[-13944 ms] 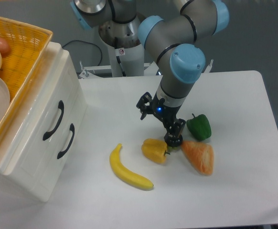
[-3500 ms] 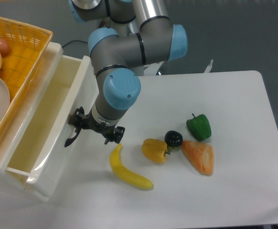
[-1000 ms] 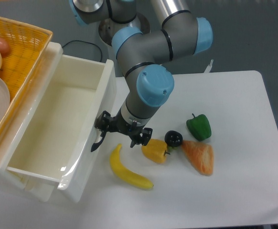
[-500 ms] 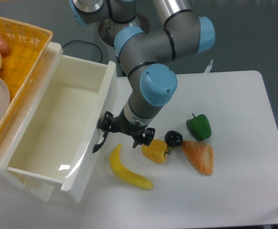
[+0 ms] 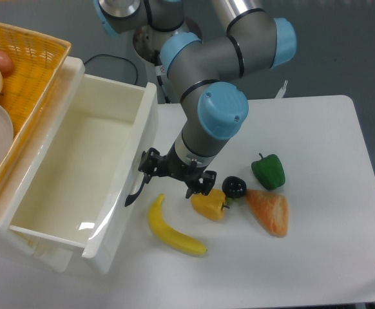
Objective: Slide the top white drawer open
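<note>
Since half a second ago the gripper point(image 5: 147, 172) has drawn slightly to the right, off the curved black handle point(image 5: 133, 190); its jaws are apart. One yellow woven basket point(image 5: 29, 71) sits on top of the white cabinet at far left. Right of the basket, the top white drawer point(image 5: 71, 174) stands pulled far out, its inside bare. Right of the drawer, on the tabletop point(image 5: 316, 135), lie five items: one banana point(image 5: 170, 229), one yellow pepper point(image 5: 209, 203), one small black ball-like thing point(image 5: 234, 187), one orange wedge point(image 5: 269, 211) and one green pepper point(image 5: 269, 171).
</note>
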You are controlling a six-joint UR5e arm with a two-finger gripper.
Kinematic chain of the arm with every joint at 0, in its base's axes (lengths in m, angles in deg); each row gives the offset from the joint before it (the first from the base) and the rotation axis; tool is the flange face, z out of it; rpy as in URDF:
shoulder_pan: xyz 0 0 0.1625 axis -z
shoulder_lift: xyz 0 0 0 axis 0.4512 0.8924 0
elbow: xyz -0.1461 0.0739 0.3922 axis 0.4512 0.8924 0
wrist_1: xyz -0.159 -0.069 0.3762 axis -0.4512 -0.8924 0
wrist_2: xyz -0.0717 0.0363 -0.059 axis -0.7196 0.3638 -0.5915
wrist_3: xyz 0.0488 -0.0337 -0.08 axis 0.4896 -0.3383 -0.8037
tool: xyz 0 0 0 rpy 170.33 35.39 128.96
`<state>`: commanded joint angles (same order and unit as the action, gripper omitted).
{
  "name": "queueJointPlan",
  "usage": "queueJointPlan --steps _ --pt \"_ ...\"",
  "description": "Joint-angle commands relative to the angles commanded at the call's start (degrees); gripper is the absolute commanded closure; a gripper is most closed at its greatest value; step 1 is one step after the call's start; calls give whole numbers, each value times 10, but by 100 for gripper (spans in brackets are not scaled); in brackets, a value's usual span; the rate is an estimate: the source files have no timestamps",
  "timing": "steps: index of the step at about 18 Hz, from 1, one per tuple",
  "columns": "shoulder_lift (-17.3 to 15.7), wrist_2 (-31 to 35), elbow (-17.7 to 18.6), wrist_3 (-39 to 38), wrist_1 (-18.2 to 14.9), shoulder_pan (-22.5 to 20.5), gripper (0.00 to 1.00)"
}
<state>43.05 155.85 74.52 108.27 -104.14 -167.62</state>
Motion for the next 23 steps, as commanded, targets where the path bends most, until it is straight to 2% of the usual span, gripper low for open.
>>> queueJointPlan --steps 7,10,14,18,23 --pt "-11 -4 0 2 3 -22 0" --pt "-11 0 2 25 19 -36 0" --pt "-20 2 7 142 20 -58 0" --pt "-20 8 9 217 25 -69 0" --pt "-14 127 9 358 30 -67 0"
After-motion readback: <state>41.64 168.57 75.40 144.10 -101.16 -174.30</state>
